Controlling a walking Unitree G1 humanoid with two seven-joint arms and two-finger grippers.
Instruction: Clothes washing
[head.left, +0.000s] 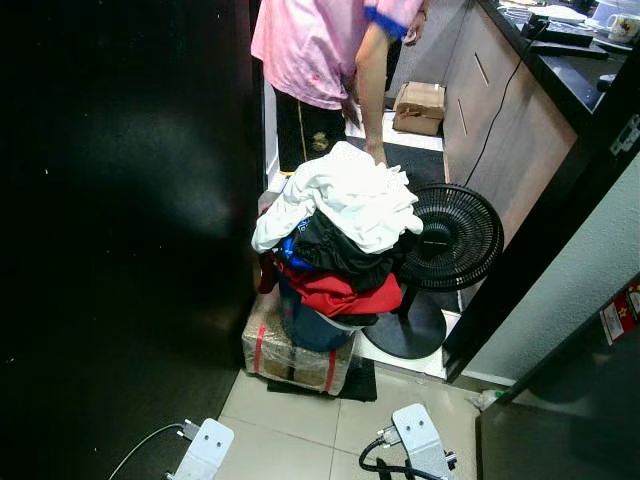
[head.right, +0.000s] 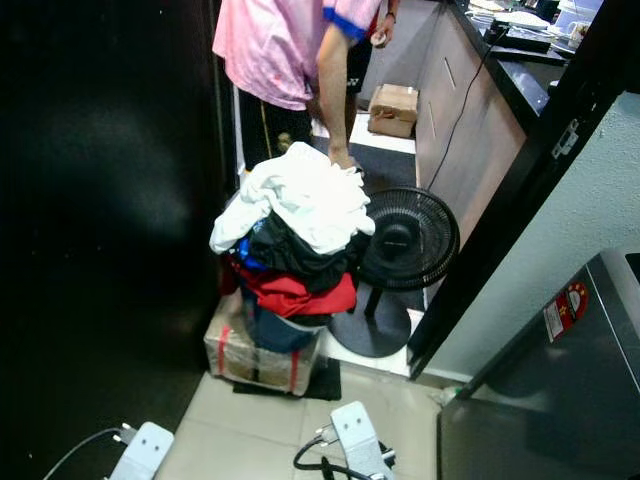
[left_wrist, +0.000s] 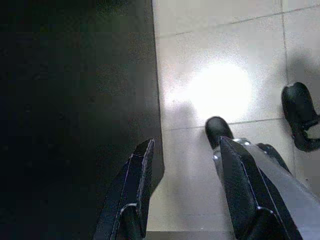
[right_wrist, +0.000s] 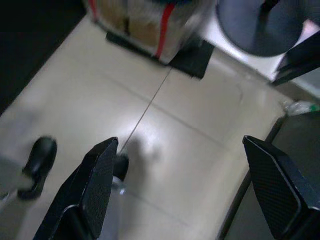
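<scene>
A heap of clothes, white on top with black, blue and red pieces under it, overflows a dark blue basket that stands on a wrapped box. A person in a pink shirt bends over it, one hand reaching down behind the white garment. Both my arms hang low near the tiled floor. The left gripper is open above the tiles beside a dark wall. The right gripper is open wide over the tiles, short of the wrapped box. A grey washing machine stands at the right.
A black floor fan stands right of the basket, its round base near my right gripper. A dark wall closes the left side. Cabinets and a dark counter run along the right; a cardboard box sits further down the corridor.
</scene>
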